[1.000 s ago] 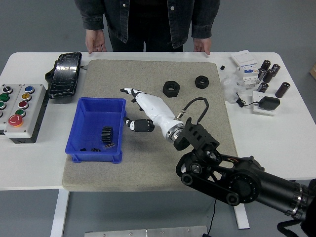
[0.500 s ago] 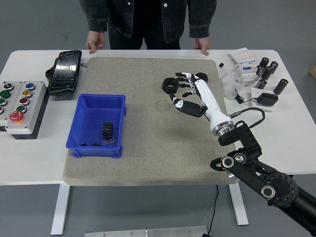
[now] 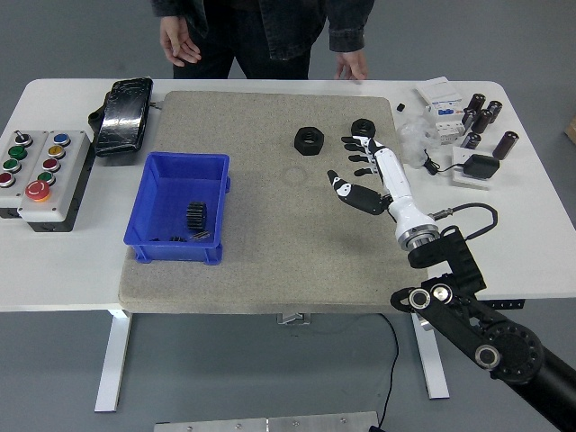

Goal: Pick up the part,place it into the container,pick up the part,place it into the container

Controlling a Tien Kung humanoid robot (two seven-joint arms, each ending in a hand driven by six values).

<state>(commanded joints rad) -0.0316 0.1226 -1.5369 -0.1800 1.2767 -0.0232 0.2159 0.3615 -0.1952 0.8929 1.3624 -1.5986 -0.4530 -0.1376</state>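
Two black nuts lay toward the far right corner of the grey mat [image 3: 270,270]: one nut [image 3: 309,140] near the middle of the mat's far edge, the other nut [image 3: 362,127] close to the corner. A gear [image 3: 196,218] already stood in the blue bin [image 3: 148,202] at the mat's left edge, with a few small dark bits beside it. The right hand [image 3: 360,175] hovered just short of the corner nut, its fingers [image 3: 353,144] spread wide and holding nothing — its fingertips pointed toward that nut without touching it. The left hand was out of view.

By my reading no pick was being completed, with the hand about to draw back. The next move called for the hand to draw back empty toward the mat's near side, leaving both nuts where they lay.

At the bench's far edge a person stood, hands [image 3: 180,40] raised off the surface.
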